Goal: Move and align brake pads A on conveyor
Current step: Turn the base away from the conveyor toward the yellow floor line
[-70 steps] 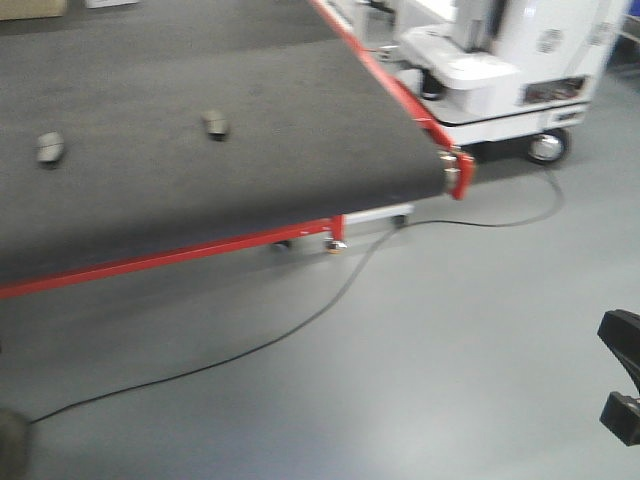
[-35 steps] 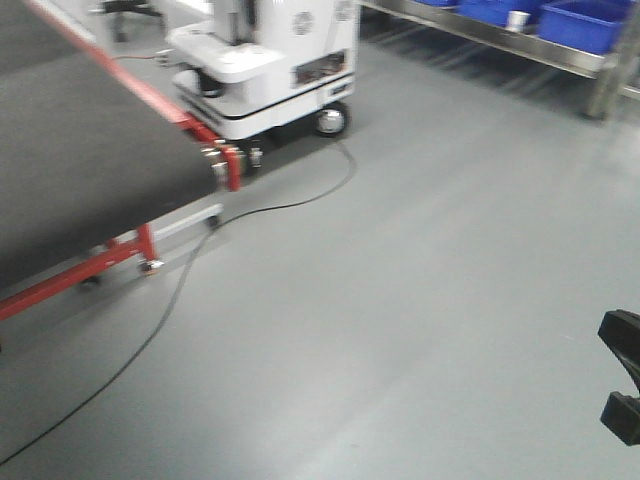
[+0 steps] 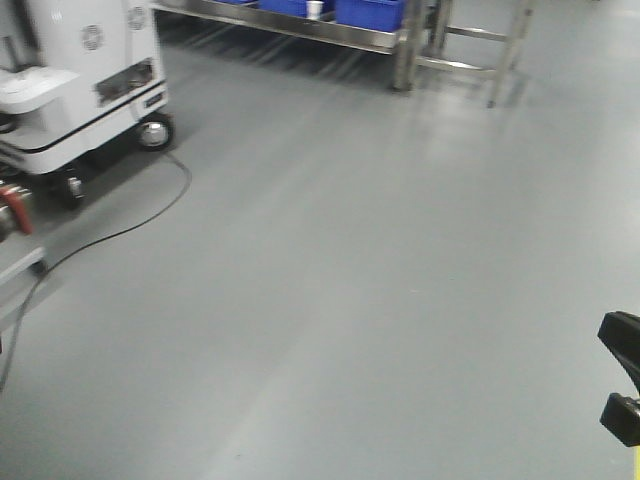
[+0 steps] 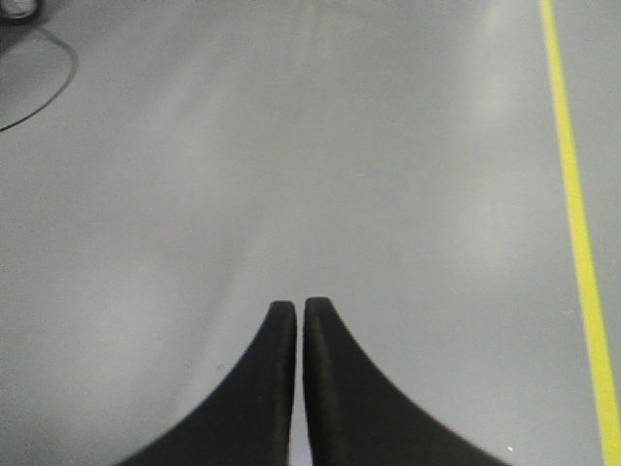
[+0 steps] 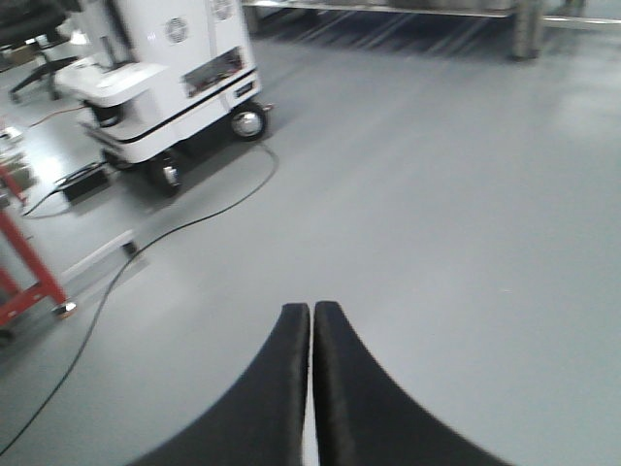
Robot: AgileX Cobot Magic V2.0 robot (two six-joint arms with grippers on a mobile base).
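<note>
No brake pads A show in any view. Of the conveyor, only a red end bracket (image 3: 12,205) shows at the far left of the front view, and a red frame leg (image 5: 31,277) at the left of the right wrist view; the belt surface is out of view. My left gripper (image 4: 300,306) is shut and empty, hanging over bare grey floor. My right gripper (image 5: 311,309) is shut and empty, also over grey floor. A black part of my right arm (image 3: 622,375) pokes in at the right edge of the front view.
A white wheeled machine (image 3: 80,80) stands at the left, also in the right wrist view (image 5: 165,78). A black cable (image 3: 120,235) runs across the floor. A steel table with blue bins (image 3: 340,25) stands at the back. A yellow floor line (image 4: 577,223) runs along the right.
The front view has swung to the right. The conveyor belt, with two pads on it a second ago, has slid out of view to the left. Both grippers look unchanged.
</note>
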